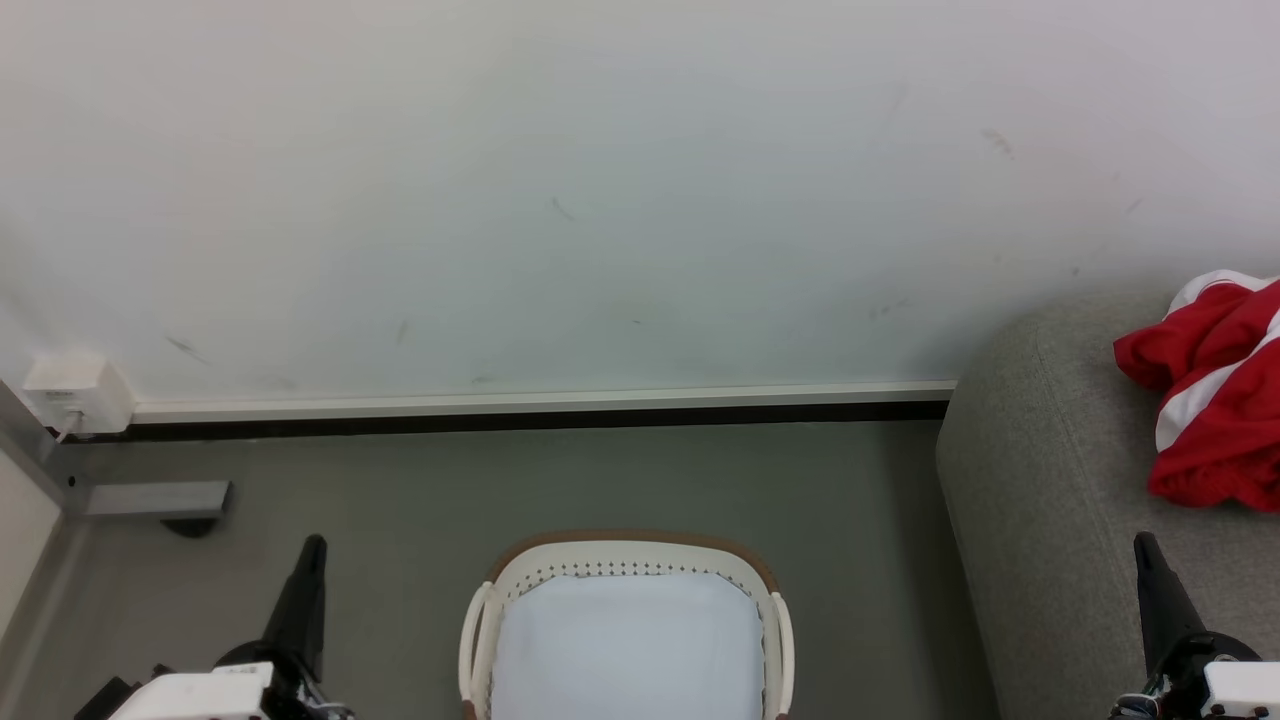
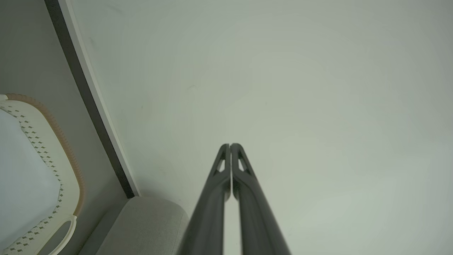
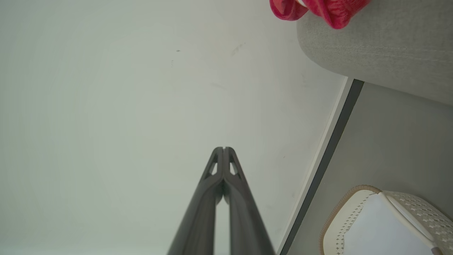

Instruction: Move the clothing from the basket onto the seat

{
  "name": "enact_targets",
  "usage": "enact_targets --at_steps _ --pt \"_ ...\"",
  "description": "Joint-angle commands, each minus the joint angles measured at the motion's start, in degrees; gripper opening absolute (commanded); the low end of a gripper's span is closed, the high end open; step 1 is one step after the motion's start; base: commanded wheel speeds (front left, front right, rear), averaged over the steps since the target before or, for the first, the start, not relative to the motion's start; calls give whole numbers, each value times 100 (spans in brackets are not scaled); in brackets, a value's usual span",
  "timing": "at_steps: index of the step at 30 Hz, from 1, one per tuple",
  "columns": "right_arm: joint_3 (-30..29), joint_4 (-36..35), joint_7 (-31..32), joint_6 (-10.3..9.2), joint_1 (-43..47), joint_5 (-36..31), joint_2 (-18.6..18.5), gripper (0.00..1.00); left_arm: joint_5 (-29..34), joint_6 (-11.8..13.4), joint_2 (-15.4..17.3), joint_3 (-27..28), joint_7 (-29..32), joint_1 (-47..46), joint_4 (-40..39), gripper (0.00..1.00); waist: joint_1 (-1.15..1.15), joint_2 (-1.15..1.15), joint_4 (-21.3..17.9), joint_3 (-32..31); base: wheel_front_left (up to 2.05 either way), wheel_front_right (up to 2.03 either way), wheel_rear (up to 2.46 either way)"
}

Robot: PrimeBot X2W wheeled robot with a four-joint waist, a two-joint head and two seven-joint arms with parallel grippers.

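- The clothing (image 1: pixel 1210 400) lies on the sofa (image 1: pixel 1040 500), right of the bare basket (image 1: pixel 630 545).
- The right gripper (image 1: pixel 1142 542) is nearer it than the left gripper (image 1: pixel 314 542); both are clenched, empty.

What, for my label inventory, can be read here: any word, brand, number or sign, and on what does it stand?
No text here can be read.
On the white wall box: faint grey marks, too small and blurred to read.
On the clothing, basket and seat: no lettering shows.

Long dark tapered fingers (image 2: pixel 212 198) with slotted tips, white wrist casings (image 1: pixel 195 692)
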Motion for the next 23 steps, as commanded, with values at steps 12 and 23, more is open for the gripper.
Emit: enact_targets --at_steps 12,23 --pt "-22 -24 16 -12 -71 10 -42 0 -82 -22 38 10 24 -49 -17 0 0 0 0 0 0 0 0" --pt "-22 -24 15 -12 -72 10 -42 0 -82 -22 38 10 23 -49 -17 0 0 0 0 0 0 0 0"
